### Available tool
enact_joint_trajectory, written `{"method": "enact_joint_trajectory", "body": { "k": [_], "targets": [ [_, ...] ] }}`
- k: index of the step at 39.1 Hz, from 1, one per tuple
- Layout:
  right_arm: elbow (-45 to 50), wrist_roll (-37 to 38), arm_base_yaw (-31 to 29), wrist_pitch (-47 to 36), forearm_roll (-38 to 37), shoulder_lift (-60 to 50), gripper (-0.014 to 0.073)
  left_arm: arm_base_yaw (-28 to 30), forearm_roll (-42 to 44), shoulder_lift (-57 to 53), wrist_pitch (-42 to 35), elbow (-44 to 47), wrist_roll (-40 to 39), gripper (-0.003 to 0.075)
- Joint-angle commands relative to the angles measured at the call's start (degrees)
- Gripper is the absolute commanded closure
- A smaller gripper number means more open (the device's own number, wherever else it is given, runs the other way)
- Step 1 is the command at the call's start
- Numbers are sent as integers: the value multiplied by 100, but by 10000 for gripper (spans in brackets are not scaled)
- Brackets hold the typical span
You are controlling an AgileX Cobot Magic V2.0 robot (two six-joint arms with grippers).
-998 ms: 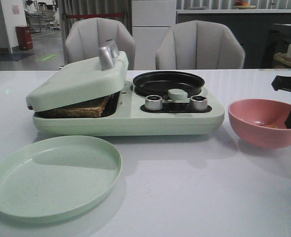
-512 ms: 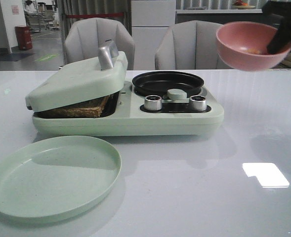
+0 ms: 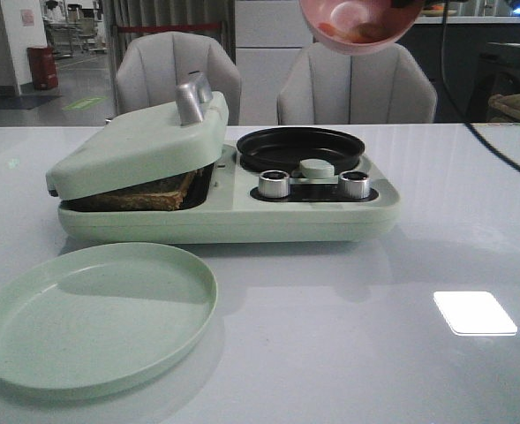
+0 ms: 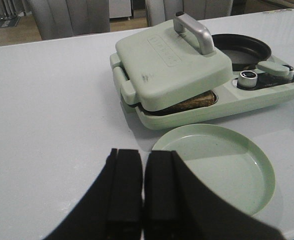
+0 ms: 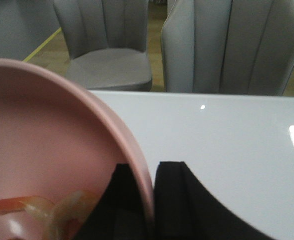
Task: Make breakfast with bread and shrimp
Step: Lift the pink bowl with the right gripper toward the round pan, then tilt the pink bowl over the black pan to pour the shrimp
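Front view: the shrimp [image 3: 358, 32] lie inside a pink bowl [image 3: 358, 22] held high above the black pan [image 3: 300, 147], tilted toward the camera. The right gripper [image 5: 151, 200] pinches the bowl's rim, 1 finger inside and 1 outside. The bread [image 3: 149, 192] sits under the tilted lid [image 3: 140, 146] of the green breakfast maker [image 3: 242, 216] near the table's middle. A green plate [image 3: 92, 314] lies near the front-left edge. The left gripper [image 4: 143, 187] hovers with its fingers nearly touching, holding nothing.

Lifted off the counter [image 3: 348, 353] in the right claw [image 5: 149, 200]: round pink bowl [image 3: 358, 25], now tilted high above the black frying pan [image 3: 300, 148].
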Motion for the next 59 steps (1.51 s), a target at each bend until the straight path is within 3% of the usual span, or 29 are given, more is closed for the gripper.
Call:
{"method": "enact_joint_trajectory", "body": {
  "k": [1, 15, 23, 29, 37, 43, 53, 59],
  "targets": [
    [112, -107, 258, -1534, -138, -245, 452, -43, -88, 65, -426, -153, -65, 607],
    [201, -107, 632, -3449, -1332, 807, 452, -43, -88, 65, -426, -153, -65, 606],
    [201, -127, 632, -4558, -2851, 1259, 452, -43, -88, 65, -426, -153, -65, 606],
    [201, -312, 632, -5064, -3426, 1439, 452, -43, -88, 65, -426, -153, -65, 606],
    [201, -907, 632, -5930, -3588, 1753, 452, -43, -88, 65, -426, -153, -65, 606],
    [201, -1013, 632, -6098, -3588, 1867, 452, -43, -88, 65, -426, -153, -65, 606],
    [201, -1940, 634, -6778, -3779, 1913, 452, -43, -88, 65, -426, -153, -65, 607],
    [206, -2361, 645, -6769, -3863, 1913, 452, -43, -88, 65, -426, -153, -65, 607]
  ]
}}
